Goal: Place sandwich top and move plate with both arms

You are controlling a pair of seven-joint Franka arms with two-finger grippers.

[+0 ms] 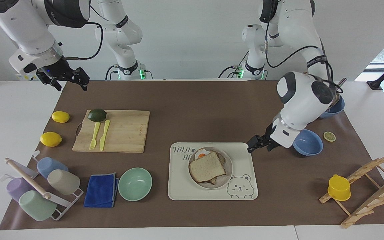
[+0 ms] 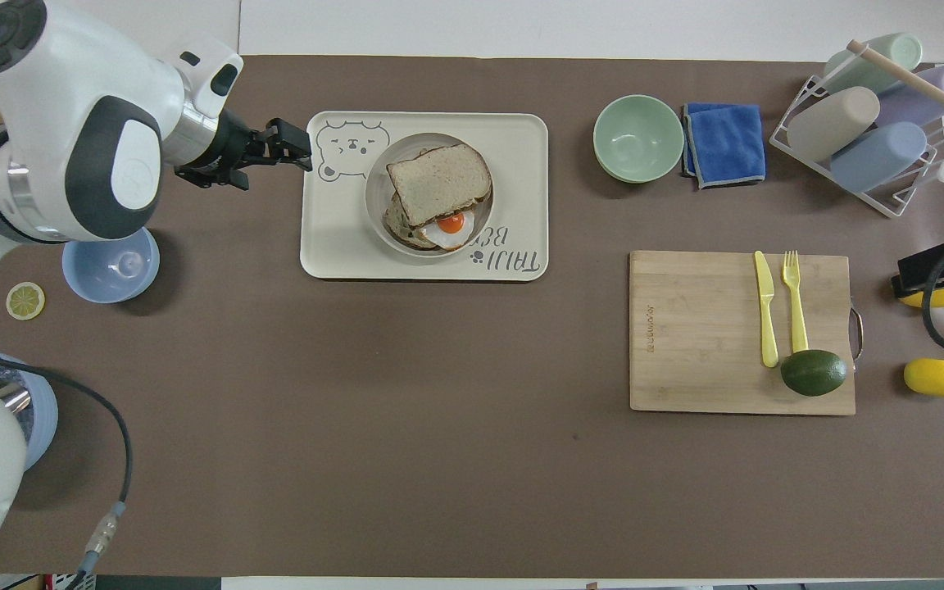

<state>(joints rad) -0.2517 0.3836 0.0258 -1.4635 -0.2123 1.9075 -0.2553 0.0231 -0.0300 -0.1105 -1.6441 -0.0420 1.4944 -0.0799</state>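
The sandwich top [image 1: 207, 166] lies on the slice with the fried egg [image 1: 201, 154], in the round beige plate [image 1: 228, 178] on the cream bear tray [image 1: 245, 190]. The top slice sits askew, so the egg [image 2: 449, 225] shows at the side nearer the robots. My left gripper [image 1: 252, 145] is open and empty, raised over the tray's edge toward the left arm's end, apart from the plate [image 2: 375, 205]. In the overhead view it [image 2: 292, 147] is beside the bear drawing. My right gripper [image 1: 72, 85] is open and waits high over the mat's corner near the lemons.
A mint bowl [image 1: 135, 183] and a blue cloth [image 1: 101, 190] lie beside the tray. A cutting board [image 1: 122, 131] holds an avocado, fork and knife. Two lemons [image 1: 51, 139], a cup rack [image 1: 38, 188], two blue bowls [image 1: 307, 142] and a wooden rack with a yellow cup [image 1: 339, 187] stand at the ends.
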